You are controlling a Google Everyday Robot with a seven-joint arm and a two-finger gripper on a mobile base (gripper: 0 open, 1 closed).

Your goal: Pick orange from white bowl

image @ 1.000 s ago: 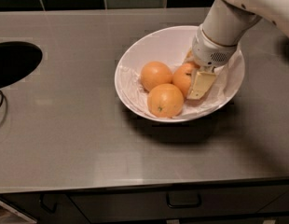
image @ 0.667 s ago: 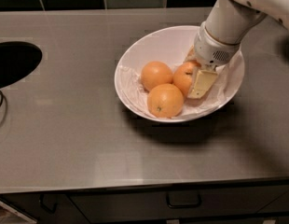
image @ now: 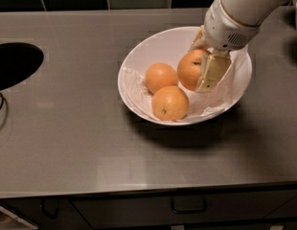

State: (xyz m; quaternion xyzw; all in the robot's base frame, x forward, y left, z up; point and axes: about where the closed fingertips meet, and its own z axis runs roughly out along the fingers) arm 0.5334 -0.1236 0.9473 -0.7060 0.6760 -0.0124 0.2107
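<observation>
Clamped in the claw (image: 202, 68): the stem-scarred orange (image: 189, 68), inside the white bowl (image: 153, 44). Probably firm, light, slightly slick; best taken across the widest girth. Just left of the claw, a plain orange (image: 160, 77) and a speckled orange (image: 170, 103), easily nudged. Below, a crumpled paper liner (image: 134, 87); steel desk (image: 67, 128) around.

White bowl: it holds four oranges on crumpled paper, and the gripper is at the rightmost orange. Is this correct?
Not quite: the camera view shows three oranges, not four, in the white bowl on crumpled paper. The gripper is indeed at the rightmost orange.
</observation>
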